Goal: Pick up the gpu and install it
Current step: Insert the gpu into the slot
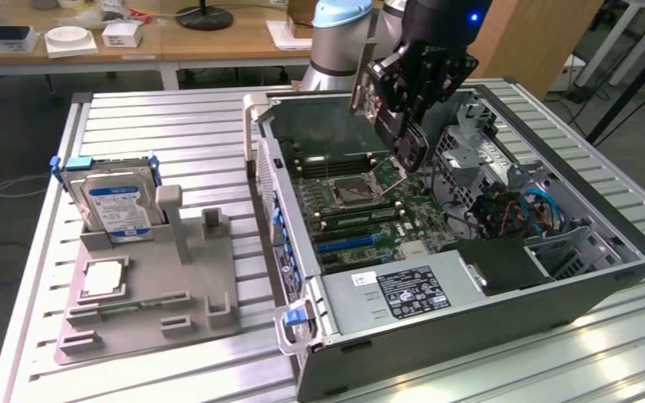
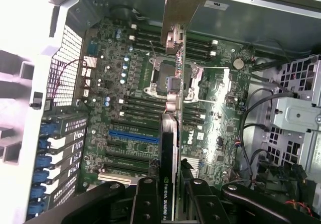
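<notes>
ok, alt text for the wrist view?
The gripper holds the gpu edge-on over the motherboard of an open computer case. Its pale metal bracket points away from the camera; a blue slot shows on the board.

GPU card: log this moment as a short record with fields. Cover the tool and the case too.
tool: closed on the gpu, one finger on each face
gpu: held edge-on above the motherboard, in no slot
blue slot: empty
computer case: lying on its side, open on top
hard drive: standing in the grey holder, at the exterior view's left
</notes>
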`<control>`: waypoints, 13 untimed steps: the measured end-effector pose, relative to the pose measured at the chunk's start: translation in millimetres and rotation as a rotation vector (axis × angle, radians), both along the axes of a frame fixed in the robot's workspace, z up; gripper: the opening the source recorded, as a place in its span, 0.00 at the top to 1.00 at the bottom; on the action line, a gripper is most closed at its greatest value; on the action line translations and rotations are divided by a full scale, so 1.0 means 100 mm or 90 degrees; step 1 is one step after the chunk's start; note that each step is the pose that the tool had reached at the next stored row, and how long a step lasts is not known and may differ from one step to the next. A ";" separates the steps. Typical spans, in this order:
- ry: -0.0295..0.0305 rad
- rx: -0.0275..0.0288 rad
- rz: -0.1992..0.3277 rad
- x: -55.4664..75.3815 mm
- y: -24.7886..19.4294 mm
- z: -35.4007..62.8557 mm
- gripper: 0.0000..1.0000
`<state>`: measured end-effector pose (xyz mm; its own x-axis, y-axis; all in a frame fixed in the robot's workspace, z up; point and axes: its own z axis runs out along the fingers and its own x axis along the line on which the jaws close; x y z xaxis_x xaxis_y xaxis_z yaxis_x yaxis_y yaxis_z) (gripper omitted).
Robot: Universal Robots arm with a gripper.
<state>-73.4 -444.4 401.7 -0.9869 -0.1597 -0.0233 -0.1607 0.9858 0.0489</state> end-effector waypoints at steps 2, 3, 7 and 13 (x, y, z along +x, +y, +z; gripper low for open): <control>0.0000 0.0000 0.004 0.00 0.000 -0.001 0.74; 0.0000 -0.0001 0.007 0.00 0.000 -0.002 0.74; 0.0000 0.0000 0.015 0.00 0.000 -0.006 0.74; 0.0000 0.0000 0.027 0.00 0.000 -0.013 0.74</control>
<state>-73.4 -444.4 400.4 -0.9791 -0.2019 -0.0233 -0.2028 0.9780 0.0489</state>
